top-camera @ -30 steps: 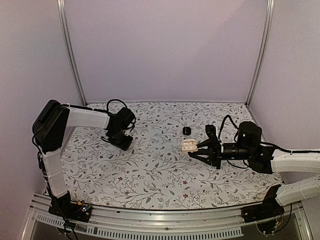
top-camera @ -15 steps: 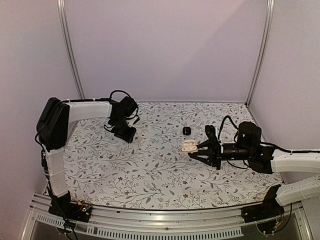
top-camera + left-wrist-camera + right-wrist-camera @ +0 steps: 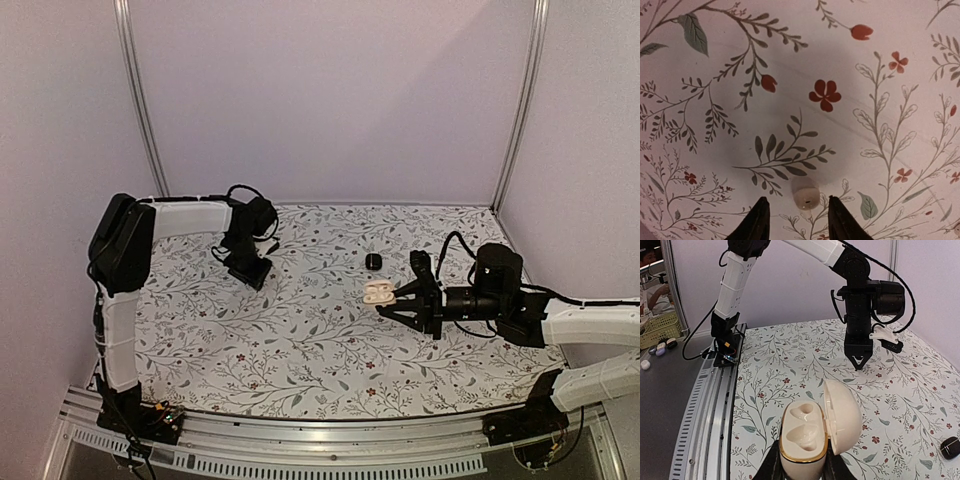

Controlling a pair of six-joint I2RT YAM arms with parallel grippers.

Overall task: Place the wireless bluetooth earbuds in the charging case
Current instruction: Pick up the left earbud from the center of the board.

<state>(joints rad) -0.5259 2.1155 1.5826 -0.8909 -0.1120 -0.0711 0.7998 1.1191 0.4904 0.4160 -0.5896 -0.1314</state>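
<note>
Right gripper (image 3: pixel 804 470) pinches the open case (image 3: pixel 842 410), fingers mostly hidden; left gripper (image 3: pixel 797 216), spread and cropped, hangs over an earbud (image 3: pixel 805 193).

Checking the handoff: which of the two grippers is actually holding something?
The right gripper: it is shut on the open cream charging case. The left gripper is open and empty, poised over a cream earbud.

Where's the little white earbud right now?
In the left wrist view, the earbud lies on the flowery tablecloth, just below the open left gripper and between its two fingertips, toward the back left of the cloth.
</note>
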